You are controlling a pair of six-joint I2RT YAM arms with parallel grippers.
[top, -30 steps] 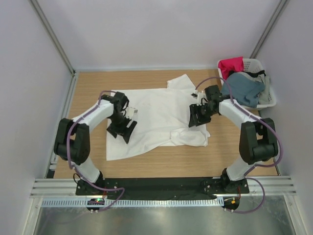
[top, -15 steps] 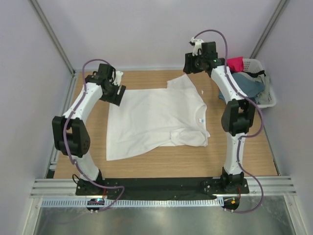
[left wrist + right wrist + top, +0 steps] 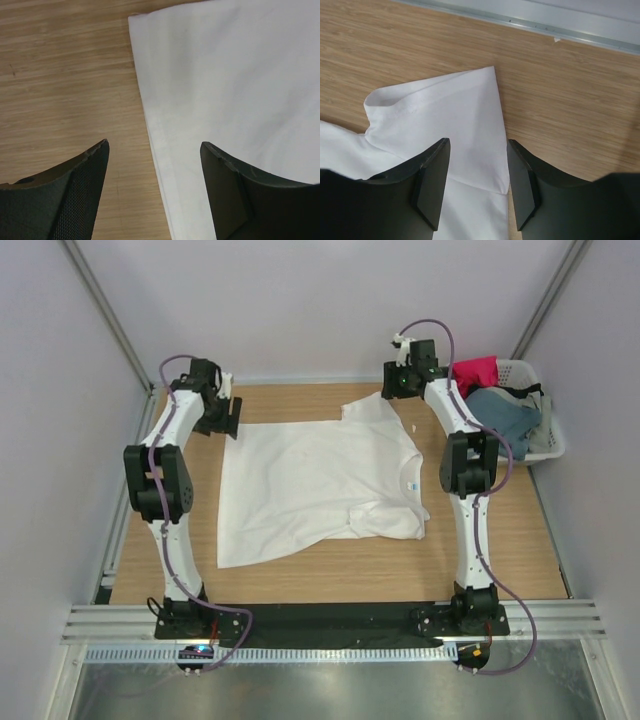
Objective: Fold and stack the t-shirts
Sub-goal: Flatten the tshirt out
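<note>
Lab cell: white panel walls (image 3: 320, 300) (aluminium framing (image 3: 108, 315)).

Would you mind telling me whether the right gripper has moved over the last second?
Yes. The right gripper left the white t-shirt chest and went toward the back edge of the table, above the far sleeve.

Stretching both arms way out toward the far end, pretty much fully extended; running the left arm (image 3: 158, 480) up its own side and the right arm (image 3: 470, 468) up the other, elbows barely bent; tipping both wrists downward; holding the jaws well apart on the left gripper (image 3: 228, 420), gripping nothing; holding the jaws parted on the right gripper (image 3: 392, 383) too, a bit narrower, also gripping nothing.
</note>
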